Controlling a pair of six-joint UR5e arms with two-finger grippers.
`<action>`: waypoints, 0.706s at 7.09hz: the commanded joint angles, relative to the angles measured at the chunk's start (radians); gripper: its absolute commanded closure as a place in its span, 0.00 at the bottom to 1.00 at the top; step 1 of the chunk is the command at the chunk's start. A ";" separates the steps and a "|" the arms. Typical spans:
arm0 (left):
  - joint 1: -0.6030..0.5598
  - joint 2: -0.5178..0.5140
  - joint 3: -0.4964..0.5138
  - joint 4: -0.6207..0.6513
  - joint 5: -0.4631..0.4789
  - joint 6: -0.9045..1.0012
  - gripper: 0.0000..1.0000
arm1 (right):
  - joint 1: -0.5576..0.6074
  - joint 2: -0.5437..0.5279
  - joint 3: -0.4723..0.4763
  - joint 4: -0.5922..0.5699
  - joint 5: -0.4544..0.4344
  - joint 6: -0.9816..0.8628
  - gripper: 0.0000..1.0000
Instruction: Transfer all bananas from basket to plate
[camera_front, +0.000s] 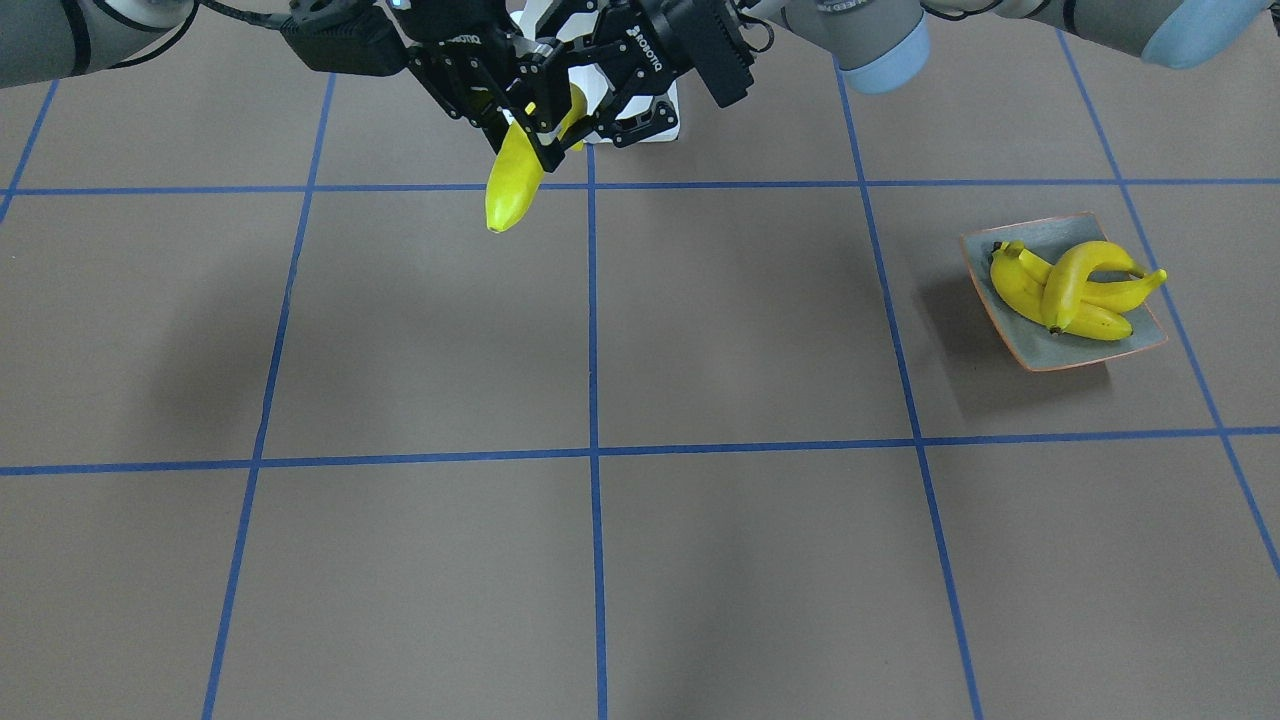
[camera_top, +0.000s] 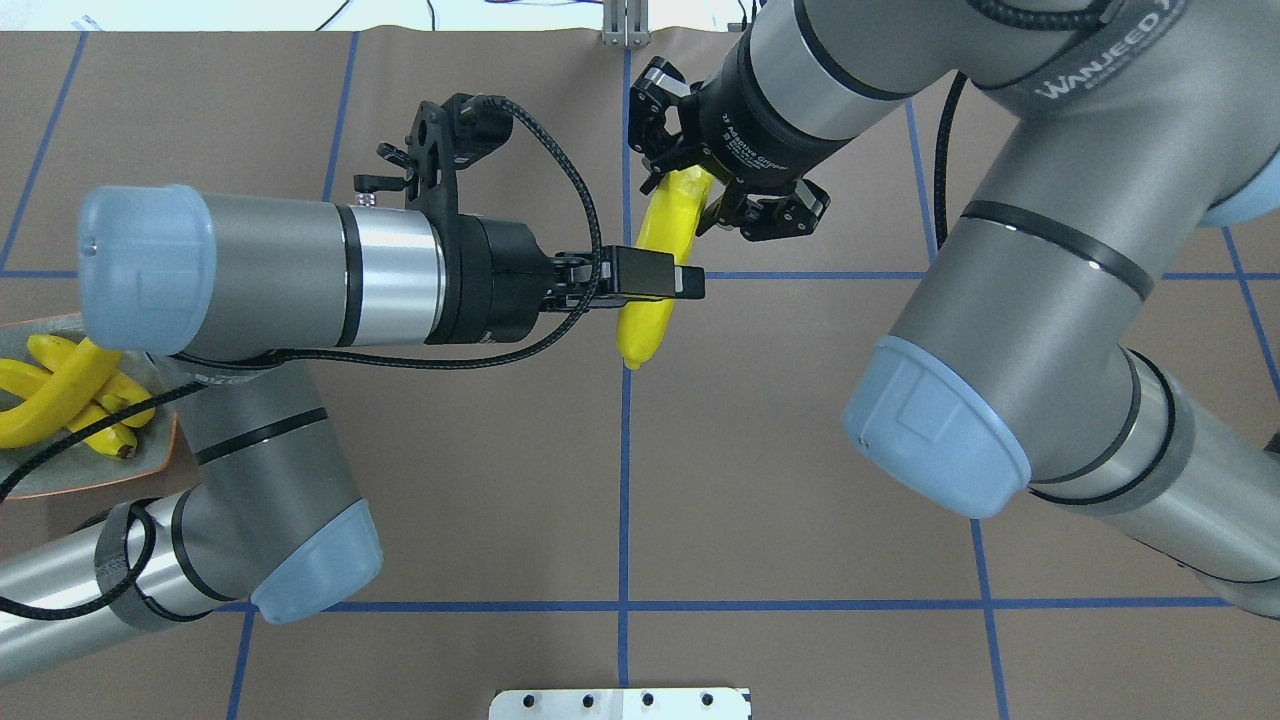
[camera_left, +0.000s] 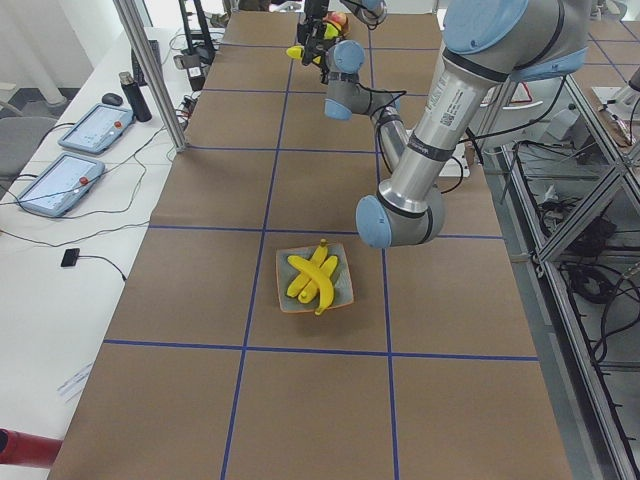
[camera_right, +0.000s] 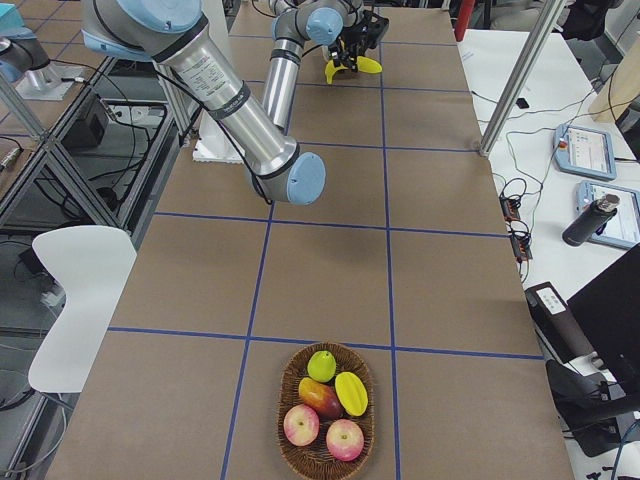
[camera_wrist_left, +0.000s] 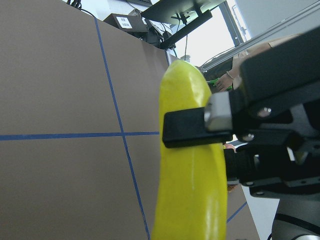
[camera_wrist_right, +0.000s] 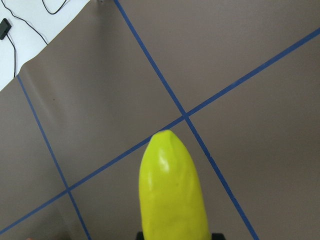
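1 view, exterior right, shows the basket (camera_right: 293, 372).

The light is bright and even and comes from above. Soft grey shadows lie on the table (camera_front: 700, 330), and the plate (camera_front: 1040, 362) has a darker shadow beside it. The banana (camera_wrist_right: 172, 200) has pale shiny patches. The left arm (camera_top: 250, 270) shines white on its metal ring. In the left wrist view the window (camera_wrist_left: 210, 42) is washed out white. The far ends of the side views look small and fuzzy.
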 joint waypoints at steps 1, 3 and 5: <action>0.000 0.004 -0.002 0.002 0.000 -0.001 1.00 | -0.001 0.002 0.002 0.015 -0.001 -0.007 0.60; 0.000 0.007 -0.003 0.003 0.000 -0.030 1.00 | 0.001 0.001 0.017 0.014 -0.048 -0.045 0.00; 0.000 0.015 -0.002 0.006 -0.001 -0.030 1.00 | 0.008 -0.004 0.032 0.014 -0.053 -0.064 0.00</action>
